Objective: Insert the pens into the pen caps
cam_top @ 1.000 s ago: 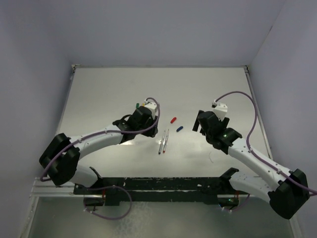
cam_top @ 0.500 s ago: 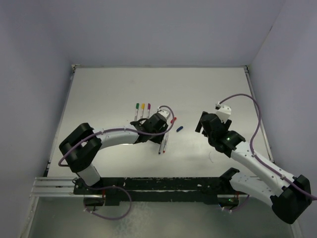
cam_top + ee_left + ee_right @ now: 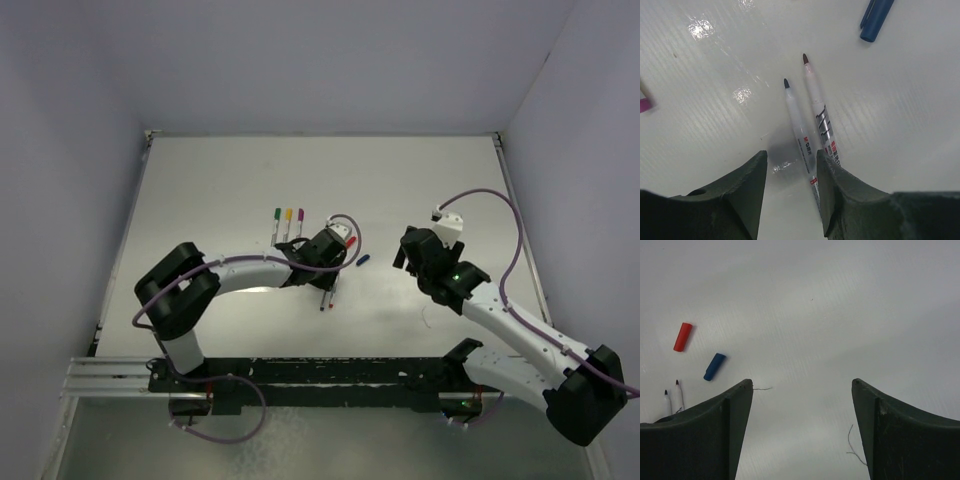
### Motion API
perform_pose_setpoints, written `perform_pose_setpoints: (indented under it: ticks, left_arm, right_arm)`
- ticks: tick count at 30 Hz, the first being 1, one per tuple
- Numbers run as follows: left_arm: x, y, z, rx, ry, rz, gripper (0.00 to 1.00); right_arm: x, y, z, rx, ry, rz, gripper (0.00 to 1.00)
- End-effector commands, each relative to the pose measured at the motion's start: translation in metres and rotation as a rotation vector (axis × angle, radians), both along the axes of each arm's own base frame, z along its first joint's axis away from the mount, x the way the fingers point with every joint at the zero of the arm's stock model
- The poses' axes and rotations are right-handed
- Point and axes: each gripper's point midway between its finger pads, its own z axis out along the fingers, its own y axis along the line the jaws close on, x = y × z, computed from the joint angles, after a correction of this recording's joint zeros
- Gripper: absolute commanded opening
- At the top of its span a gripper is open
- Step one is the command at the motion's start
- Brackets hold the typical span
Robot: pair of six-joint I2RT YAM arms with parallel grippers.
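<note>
**A:** Left wrist view told us most: the left gripper (image 3: 791, 160) stood partly open, holding nothing, its fingers astride the middle of the blue-tipped pen (image 3: 797, 125).

**B:** And the red-tipped pen (image 3: 816, 112) lay just beside it, running close along one finger. We judged that a squeeze there could pinch both pens, or send the red one rolling toward the near edge of the table (image 3: 200, 180).

**A:** We agreed. Both pens lay about midway between the left and right edges, closer to the near edge. The blue cap (image 3: 714, 366) and red cap (image 3: 683, 336) lay a little farther in.

**B:** The right gripper (image 3: 801, 390) hung wide open and empty, well apart from the caps. We feared a grip near the pen's middle would let the tip wobble and miss the cap's mouth.
</note>
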Motion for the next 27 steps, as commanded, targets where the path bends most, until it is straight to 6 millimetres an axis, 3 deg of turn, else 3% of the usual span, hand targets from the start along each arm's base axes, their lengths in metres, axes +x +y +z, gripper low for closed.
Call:
perform_pose_setpoints:
  ticks: [1,7,12,21,27]
  left_arm:
    - [0.004,0.002,0.000,0.056,0.014,0.037,0.48]
    - [-0.009,0.014,-0.013,0.136,0.090,0.026,0.46]
    - [-0.019,0.022,-0.017,0.168,0.133,0.019,0.40]
    - [-0.039,0.037,-0.019,0.197,0.200,0.021,0.39]
    - [-0.043,0.046,-0.033,0.226,0.215,0.030,0.36]
  right_arm:
    - [0.005,0.001,0.004,0.024,-0.025,-0.020,0.82]
    - [0.005,0.004,0.007,0.044,-0.035,-0.016,0.81]
    - [0.005,0.006,0.011,0.058,-0.041,-0.009,0.81]
    - [0.004,0.006,0.021,0.070,-0.046,-0.008,0.80]
    - [0.007,0.009,0.022,0.072,-0.041,-0.003,0.80]
